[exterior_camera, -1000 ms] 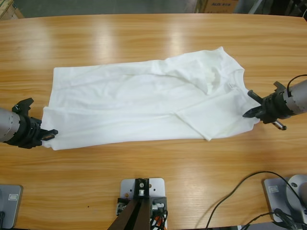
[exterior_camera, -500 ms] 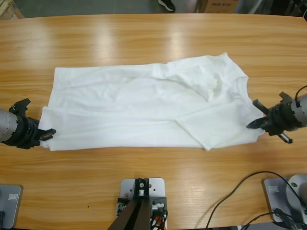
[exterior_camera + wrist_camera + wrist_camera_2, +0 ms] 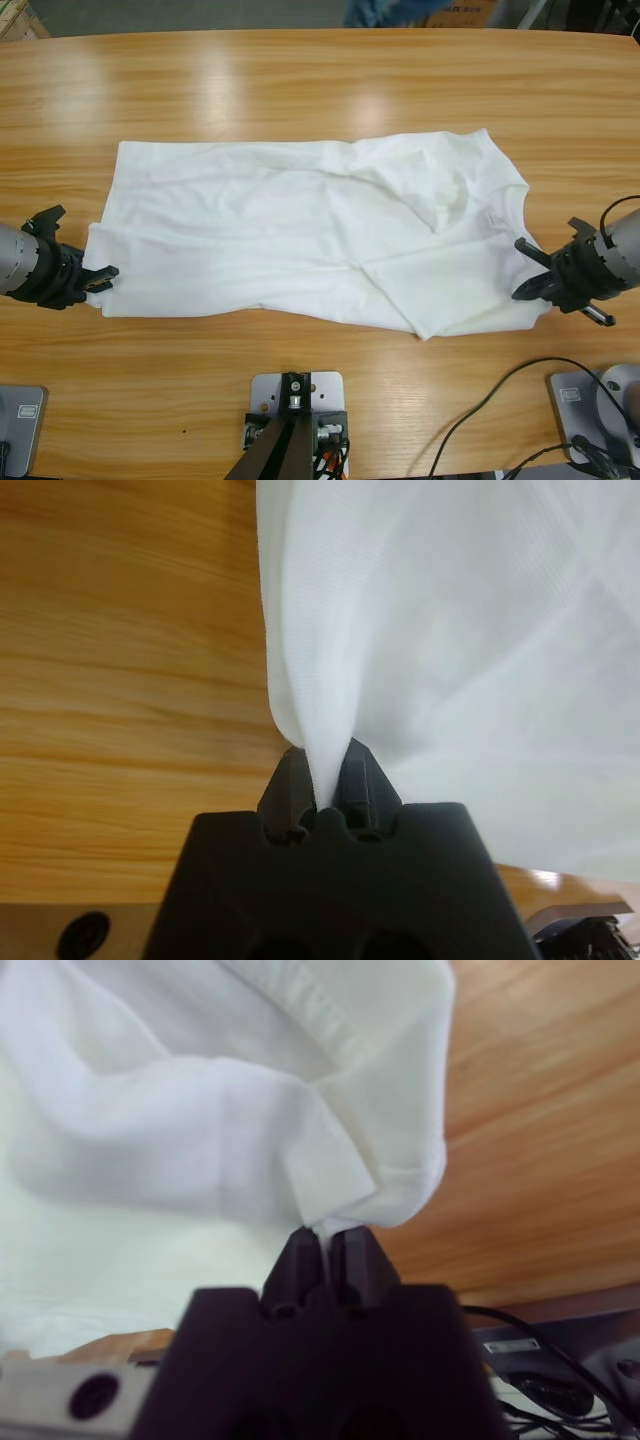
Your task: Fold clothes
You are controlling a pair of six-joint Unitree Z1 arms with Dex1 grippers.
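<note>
The clothes are one white T-shirt (image 3: 300,230) lying stretched out lengthwise across the wooden table (image 3: 320,80), with folds and wrinkles toward its right end. My left gripper (image 3: 101,276) sits at the shirt's front left corner and is shut on it. The left wrist view shows the gripper (image 3: 320,788) pinching a ridge of the white fabric (image 3: 450,630). My right gripper (image 3: 528,272) is at the shirt's right end. In the right wrist view this gripper (image 3: 325,1242) is shut on a bunched, hemmed edge of the shirt (image 3: 180,1110).
Black cables (image 3: 500,400) loop over the table's front right corner. A blurred blue shape (image 3: 378,10) shows beyond the far table edge. A cardboard box (image 3: 12,18) stands past the far edge, right of centre. Bare wood surrounds the shirt.
My right gripper has drawn the shirt's right end toward the table's front edge. The shirt now lies slightly more skewed. The left gripper has barely shifted.
</note>
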